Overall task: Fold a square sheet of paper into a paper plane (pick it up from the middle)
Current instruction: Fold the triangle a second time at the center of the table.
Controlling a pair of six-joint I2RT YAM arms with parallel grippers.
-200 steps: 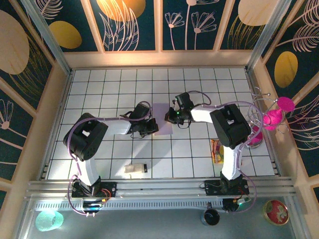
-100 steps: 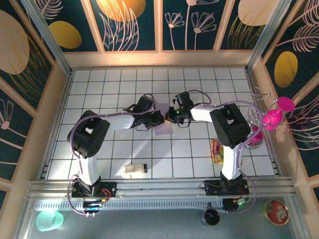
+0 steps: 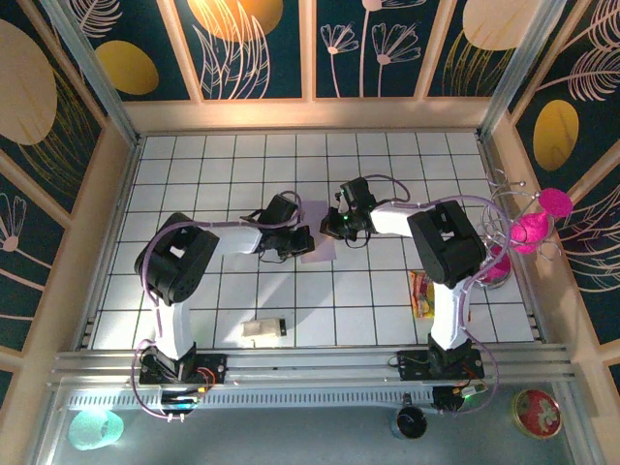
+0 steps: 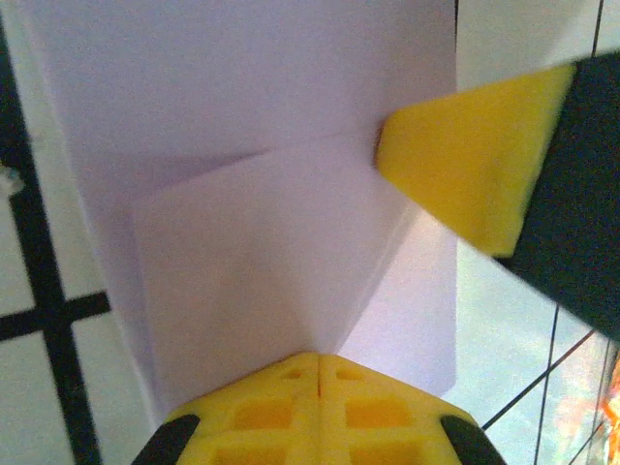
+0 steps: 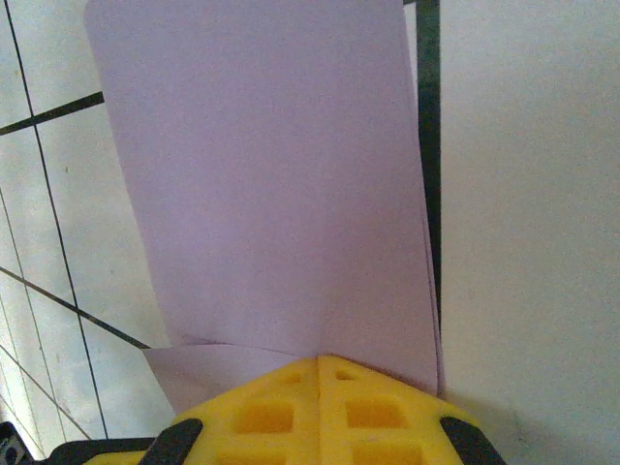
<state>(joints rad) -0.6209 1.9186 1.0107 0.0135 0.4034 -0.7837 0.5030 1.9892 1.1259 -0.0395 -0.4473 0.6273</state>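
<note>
Presently: left gripper, jaws together, tip bearing on the square sheet of paper; right gripper likewise closed, at the opposite edge. Sheet flat on tiled table between both claws, long axis running crosswise to the line between them. Left wrist view: diagonal folded flap; right wrist view: plain face.

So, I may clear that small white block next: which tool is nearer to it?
Left. The left tool is on the lilac paper, beyond the white block and slightly to its right. The right tool is farther right, on the paper's other side.
</note>
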